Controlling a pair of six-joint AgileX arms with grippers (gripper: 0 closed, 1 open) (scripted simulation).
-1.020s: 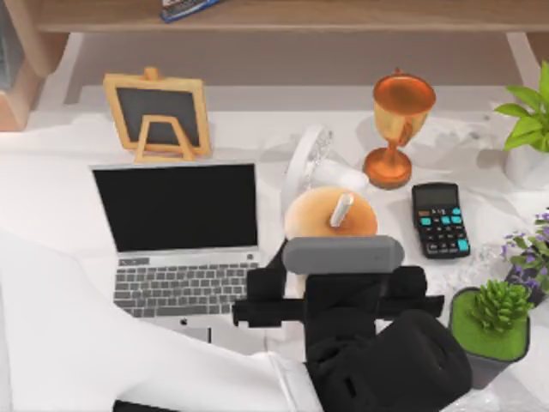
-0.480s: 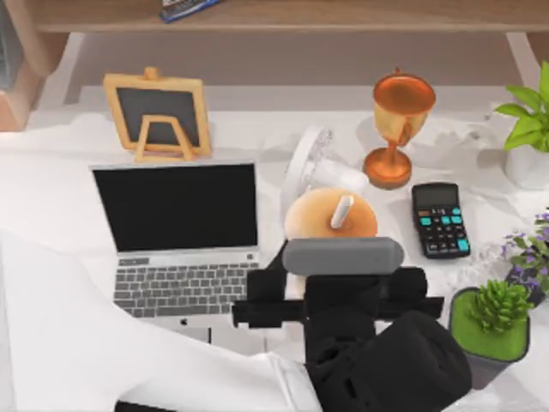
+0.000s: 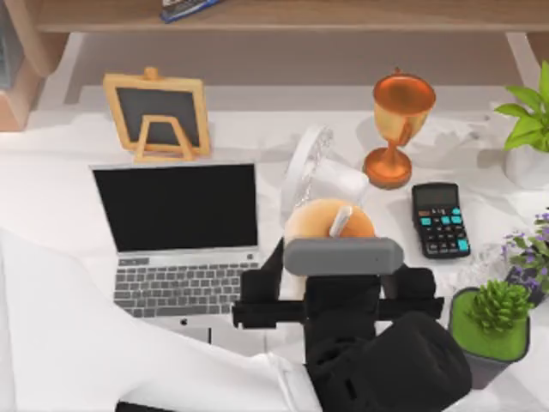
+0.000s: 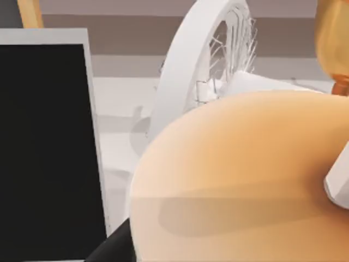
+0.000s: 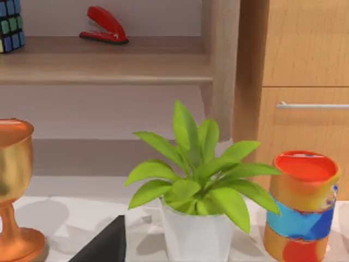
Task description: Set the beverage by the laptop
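The beverage [image 3: 322,221] is a tan-orange disc with a short white straw [image 3: 340,220], just right of the laptop [image 3: 176,232] and in front of the white fan. My left gripper [image 3: 330,251] reaches in from the front and is opening around the beverage, with black fingers on both sides of the cup. In the left wrist view the beverage [image 4: 234,180] looms close, with the laptop's black screen [image 4: 46,147] beside it. A dark part of my right gripper [image 5: 106,245] shows low in the right wrist view, facing a potted plant.
A white fan [image 3: 309,167] stands right behind the cup. A copper trophy [image 3: 397,129] and a calculator [image 3: 439,220] are to its right. A chalkboard [image 3: 157,116] stands behind the laptop. Potted plants [image 3: 493,322] line the right edge, near a colourful can [image 5: 302,204].
The beverage has shifted slightly toward the front between my left gripper's opening fingers, and its straw now leans. The black fingers sit a little wider around the cup.
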